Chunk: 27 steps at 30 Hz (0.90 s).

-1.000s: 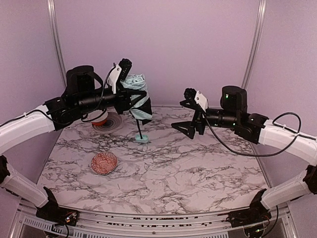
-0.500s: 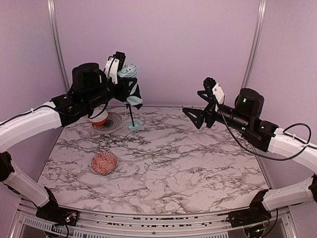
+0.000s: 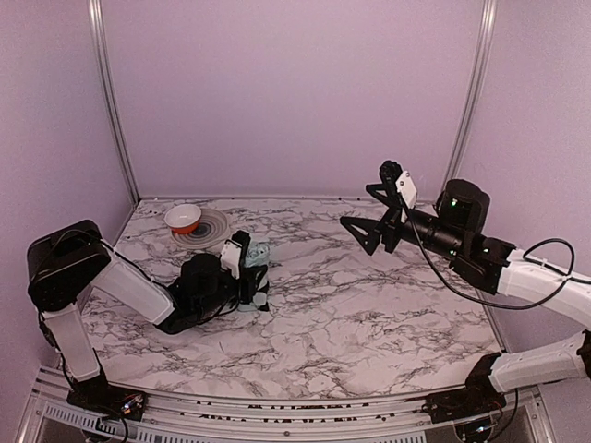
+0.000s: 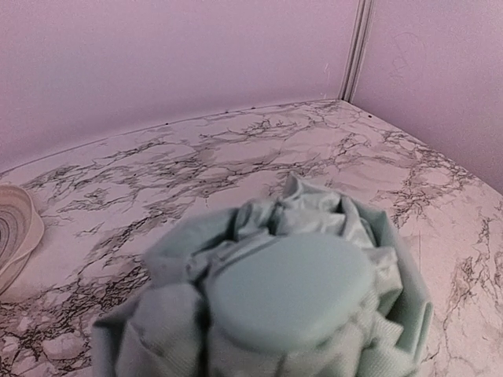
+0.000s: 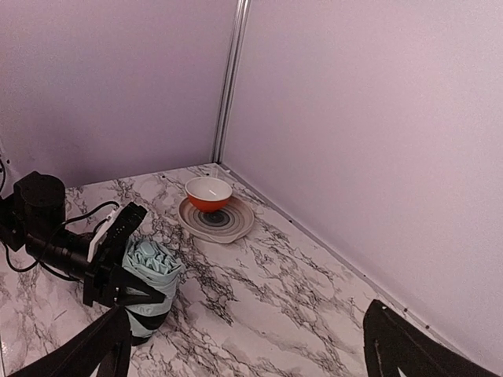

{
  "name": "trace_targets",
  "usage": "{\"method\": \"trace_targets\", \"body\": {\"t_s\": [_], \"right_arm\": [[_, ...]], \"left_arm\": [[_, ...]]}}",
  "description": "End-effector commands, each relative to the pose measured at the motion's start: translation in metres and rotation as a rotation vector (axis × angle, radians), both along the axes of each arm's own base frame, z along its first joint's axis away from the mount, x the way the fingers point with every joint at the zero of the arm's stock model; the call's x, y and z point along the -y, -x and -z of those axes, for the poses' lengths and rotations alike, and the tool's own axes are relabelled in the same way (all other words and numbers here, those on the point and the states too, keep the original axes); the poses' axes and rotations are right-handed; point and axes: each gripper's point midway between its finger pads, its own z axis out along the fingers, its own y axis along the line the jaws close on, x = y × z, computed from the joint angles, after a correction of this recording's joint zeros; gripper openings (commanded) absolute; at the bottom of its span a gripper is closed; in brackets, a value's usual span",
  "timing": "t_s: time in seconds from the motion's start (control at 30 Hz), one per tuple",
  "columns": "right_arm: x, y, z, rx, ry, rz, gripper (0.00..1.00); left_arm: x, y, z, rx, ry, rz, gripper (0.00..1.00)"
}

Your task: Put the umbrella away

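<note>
Clutching the umbrella (image 3: 259,252), the left gripper (image 3: 251,277) lies near a bowl (image 3: 183,218) on its plate (image 3: 214,231); right gripper (image 3: 356,205) gapes empty.

I see the umbrella (image 5: 153,263) folded shut into a crumpled, pale mint-green bundle. Its fabric bunches in loose pleats around the small rounded mint handle (image 4: 289,292). The bundle sits roughly upright, low on the left side of the marble table (image 5: 259,298). I cannot tell whether it touches.
</note>
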Motion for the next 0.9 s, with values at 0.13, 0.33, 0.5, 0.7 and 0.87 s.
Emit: {"method": "trace_targets", "body": {"t_s": [0.13,0.33,0.5,0.7,0.87], "right_arm": [[-0.005,0.002,-0.028,0.022,-0.015,-0.036,1.0],[0.001,0.007,-0.039,0.022,-0.022,-0.027,1.0],[0.011,0.009,-0.047,0.0,-0.052,0.015,1.0],[0.009,0.01,-0.046,-0.063,-0.057,0.003,1.0],[0.005,0.007,-0.044,-0.116,-0.07,0.001,0.99]], "left_arm": [[0.05,0.013,-0.036,-0.058,0.064,0.207,0.0],[0.064,-0.01,-0.087,-0.093,0.057,0.031,0.0],[0.071,-0.015,-0.063,-0.388,-0.076,-0.154,0.0],[0.11,0.01,-0.057,-0.614,0.032,-0.031,0.18],[0.096,0.008,-0.005,-0.657,-0.147,-0.133,0.31]]}}
